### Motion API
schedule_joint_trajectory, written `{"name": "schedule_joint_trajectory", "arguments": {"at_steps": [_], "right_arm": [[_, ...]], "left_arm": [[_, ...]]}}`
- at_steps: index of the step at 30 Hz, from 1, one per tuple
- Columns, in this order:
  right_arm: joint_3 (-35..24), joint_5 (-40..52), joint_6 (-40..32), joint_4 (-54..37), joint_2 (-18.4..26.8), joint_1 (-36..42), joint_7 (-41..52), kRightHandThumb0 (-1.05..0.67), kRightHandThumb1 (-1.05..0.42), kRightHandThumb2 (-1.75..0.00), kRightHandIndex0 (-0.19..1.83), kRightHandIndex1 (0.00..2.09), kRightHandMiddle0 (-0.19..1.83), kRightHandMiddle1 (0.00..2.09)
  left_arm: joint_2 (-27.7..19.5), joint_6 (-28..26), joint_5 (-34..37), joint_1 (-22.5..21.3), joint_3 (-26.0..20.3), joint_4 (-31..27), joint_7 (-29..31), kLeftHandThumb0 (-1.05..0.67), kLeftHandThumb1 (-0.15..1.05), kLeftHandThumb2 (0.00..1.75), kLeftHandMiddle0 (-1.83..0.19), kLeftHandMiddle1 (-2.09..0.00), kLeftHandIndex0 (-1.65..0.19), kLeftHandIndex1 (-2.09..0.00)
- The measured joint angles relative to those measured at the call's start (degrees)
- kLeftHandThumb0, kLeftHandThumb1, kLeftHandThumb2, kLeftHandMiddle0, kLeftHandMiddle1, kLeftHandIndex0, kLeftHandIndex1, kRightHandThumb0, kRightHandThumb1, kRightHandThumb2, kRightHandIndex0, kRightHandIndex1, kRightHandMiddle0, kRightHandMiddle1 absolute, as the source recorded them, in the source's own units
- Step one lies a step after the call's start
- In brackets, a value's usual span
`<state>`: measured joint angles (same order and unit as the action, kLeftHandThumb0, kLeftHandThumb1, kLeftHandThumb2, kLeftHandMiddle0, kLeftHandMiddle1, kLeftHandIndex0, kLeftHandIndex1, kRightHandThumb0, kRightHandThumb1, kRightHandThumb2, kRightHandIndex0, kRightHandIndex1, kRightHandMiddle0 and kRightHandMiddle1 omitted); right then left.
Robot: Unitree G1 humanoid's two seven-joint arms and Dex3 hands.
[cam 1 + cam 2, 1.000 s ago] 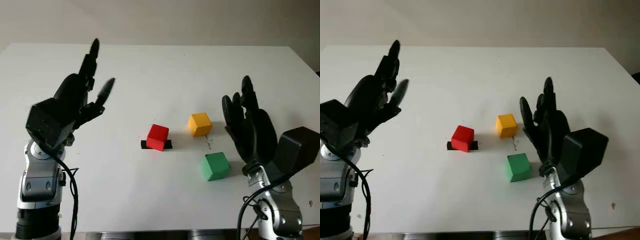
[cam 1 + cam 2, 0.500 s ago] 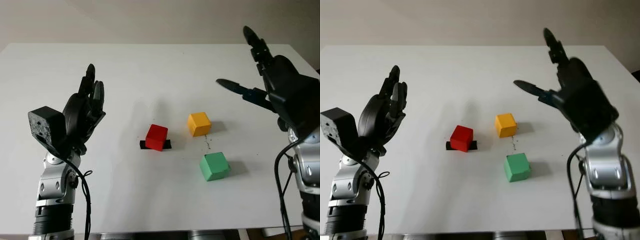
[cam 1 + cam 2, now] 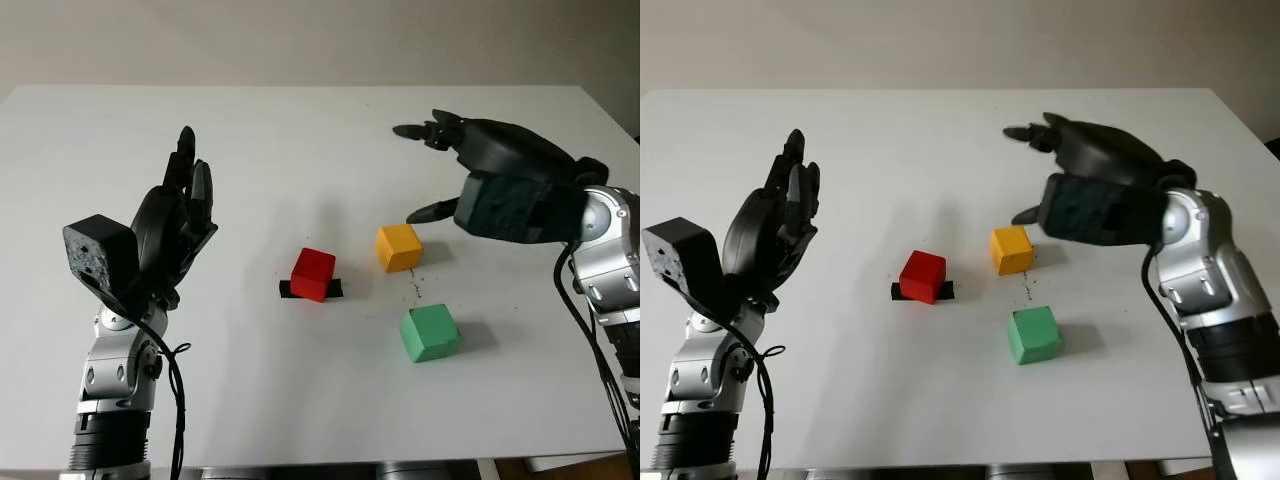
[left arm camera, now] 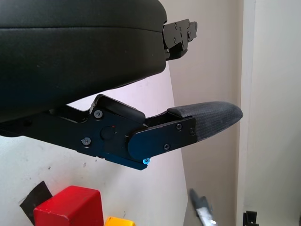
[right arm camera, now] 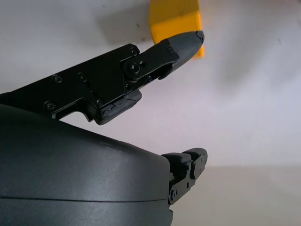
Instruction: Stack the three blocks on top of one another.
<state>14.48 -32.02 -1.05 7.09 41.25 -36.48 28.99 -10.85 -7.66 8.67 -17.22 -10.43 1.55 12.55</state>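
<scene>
I count three blocks on the white table point(image 3: 300, 130), none stacked. The red block point(image 3: 314, 274) sits near the centre of the frame on a strip of black tape point(image 3: 334, 290) — the strip pokes out on either side of it. The yellow block point(image 3: 399, 247) is just to its right and a little higher in the frame, and the green block point(image 3: 430, 333) lies below the yellow one, toward the lower right. All three stand apart from each other, nothing between them.

My right hand point(image 3: 440, 165) is open and holds nothing — it hangs over the table in the upper right, above the yellow block, with one fingertip point(image 5: 190, 40) reaching over that block's edge in the wrist view. My left hand point(image 3: 178, 225) is open too, raised at the left of the frame, well apart from the red block.
</scene>
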Motion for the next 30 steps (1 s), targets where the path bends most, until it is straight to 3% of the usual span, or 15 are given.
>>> {"name": "schedule_joint_trajectory", "arguments": {"at_steps": [8,20,30], "right_arm": [[1.58,-3.24,4.74,1.72,0.19,0.00,1.92,-0.71,-0.85,-0.05,0.03,0.07,0.34,0.12],[2.73,-6.64,6.98,2.64,0.25,0.17,2.79,-0.64,-0.85,-0.06,0.03,0.06,0.35,0.08],[3.27,-10.61,10.30,3.81,0.28,1.60,-2.07,-0.60,-0.87,-0.06,0.08,0.07,0.42,0.09]], "left_arm": [[-0.49,0.24,-0.21,0.13,0.72,-0.01,0.15,-0.78,1.05,0.62,0.19,-0.01,0.19,0.00],[-0.50,1.63,-0.24,0.77,1.04,0.00,0.18,-0.76,1.05,0.62,0.19,-0.03,0.19,-0.01],[-0.99,1.93,-0.90,1.31,1.49,0.00,0.05,-0.74,1.05,0.60,0.18,-0.05,0.17,-0.04]]}}
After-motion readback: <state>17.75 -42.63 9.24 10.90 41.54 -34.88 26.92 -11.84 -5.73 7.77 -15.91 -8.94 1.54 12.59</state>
